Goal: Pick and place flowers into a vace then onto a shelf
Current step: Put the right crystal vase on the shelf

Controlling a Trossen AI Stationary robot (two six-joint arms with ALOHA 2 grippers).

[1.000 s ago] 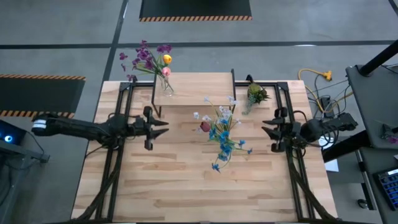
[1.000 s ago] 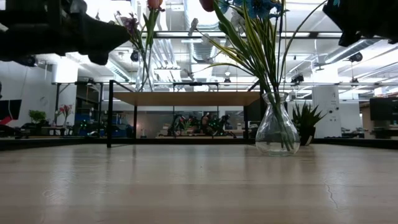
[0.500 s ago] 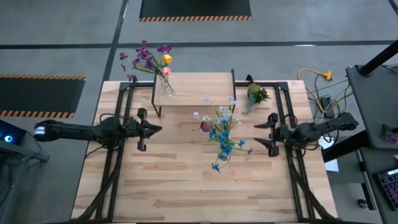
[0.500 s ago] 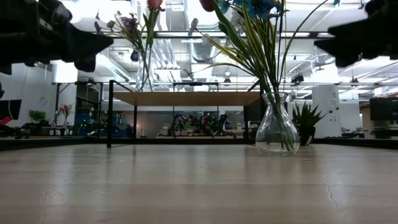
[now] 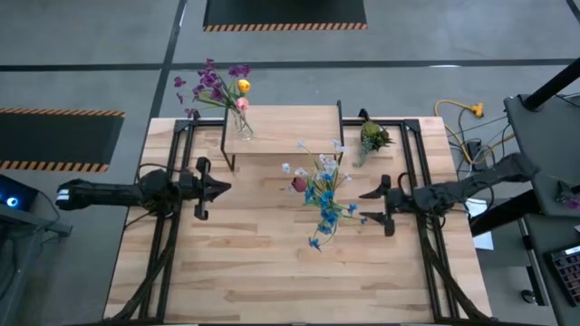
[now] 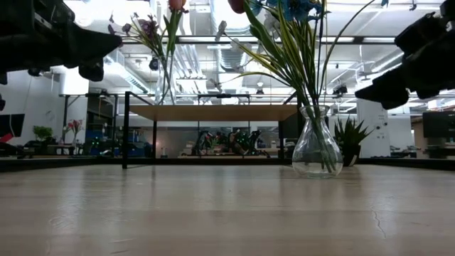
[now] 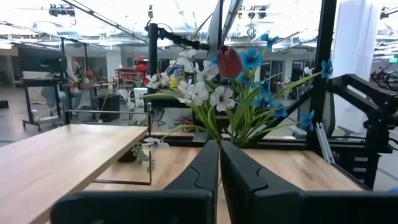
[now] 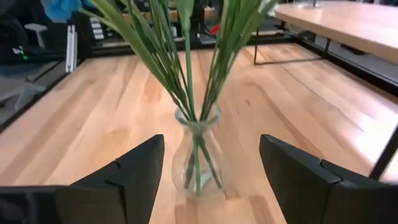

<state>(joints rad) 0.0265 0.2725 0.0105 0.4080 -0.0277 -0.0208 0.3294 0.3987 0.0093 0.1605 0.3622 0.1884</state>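
Note:
A clear glass vase stands on the table, holding flowers with blue, white and dark red blooms. A second vase with purple, pink and yellow flowers stands on the left end of the shelf. My right gripper hovers open just right of the table vase. Its fingers stand to either side of the vase, short of it, and touch nothing. My left gripper is shut and empty, left of the shelf's front leg and above the table.
A stubby yellow-green tuft in a small pot stands right of the shelf, at the back. Black frame rails run along both sides of the table. Bare wood lies toward the near edge.
My left gripper has shut and drawn back toward the table's left edge. My right gripper has opened wide, sunk lower and moved toward the vase on the table, its fingers tipping down toward level. The vases and flowers have kept still.

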